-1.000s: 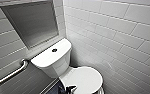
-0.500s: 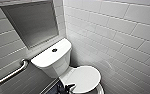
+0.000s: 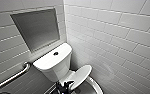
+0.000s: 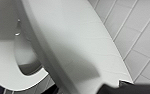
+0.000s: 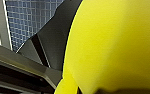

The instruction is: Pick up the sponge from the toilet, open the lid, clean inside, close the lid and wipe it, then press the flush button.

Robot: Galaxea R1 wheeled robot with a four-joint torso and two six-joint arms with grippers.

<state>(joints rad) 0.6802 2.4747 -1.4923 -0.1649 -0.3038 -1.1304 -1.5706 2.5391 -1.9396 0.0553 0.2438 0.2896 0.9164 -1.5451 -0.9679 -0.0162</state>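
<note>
Yellow foam, a bright rounded sponge (image 5: 116, 45), is seen pressed close before the right wrist camera, clear of the white glossy ceramic toilet (image 3: 53, 62) and hanging over blue mosaic floor. From this it is judged that the fingers of the right gripper (image 5: 101, 90) are clenched on the sponge, so the pick-up counts as done.

In the head view the white smooth oval plastic lid (image 3: 79, 76) is found at about four o'clock from the boxy tank, tilted up partway from the bowl, neither flat nor fully upright. The dark left gripper (image 3: 64, 87) is placed at the lid's edge, at about six o'clock from the tank. Whether it is clasped on that edge or merely propped against it cannot be told. In the left wrist view the lid's greyish underside is shown slanting above the white seat ring (image 4: 6, 72), with the bowl opening partly uncovered.

Opening the lid is therefore judged to be under way and not finished. Cleaning inside, closing, wiping the lid, and pressing the small dark flush button (image 3: 55, 53) on the tank top are all left.
</note>
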